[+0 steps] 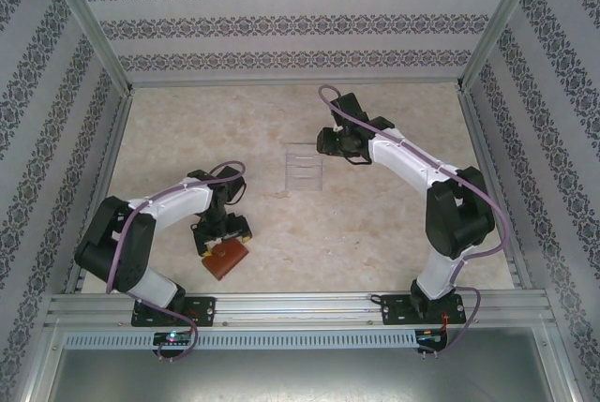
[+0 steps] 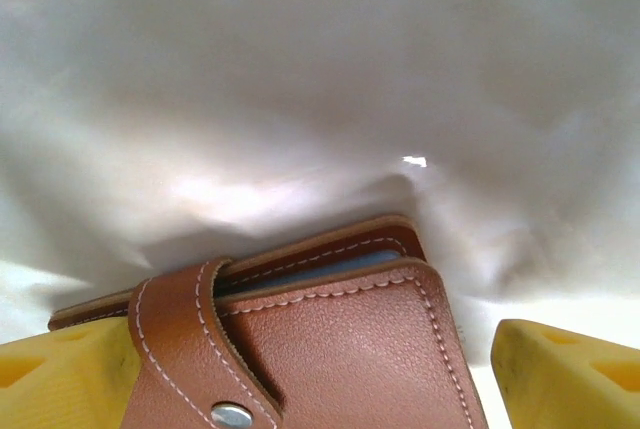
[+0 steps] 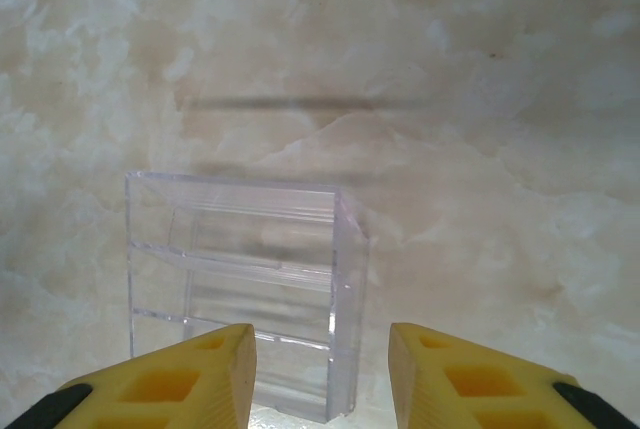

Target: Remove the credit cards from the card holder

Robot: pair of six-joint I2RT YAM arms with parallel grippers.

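Jaws apart, left gripper (image 2: 318,374) straddles closed card holder (image 2: 350,344)

A: Where is the card holder (image 1: 228,258) found?
B: It is laid on the table (image 1: 394,233), toward the near left, and the left jaws are set on either side of it.
A: And the box (image 1: 303,170)?
B: It is stood mid-table, behind and to the right of the card holder, well apart from it. The right jaws are held just to its right, above the table.
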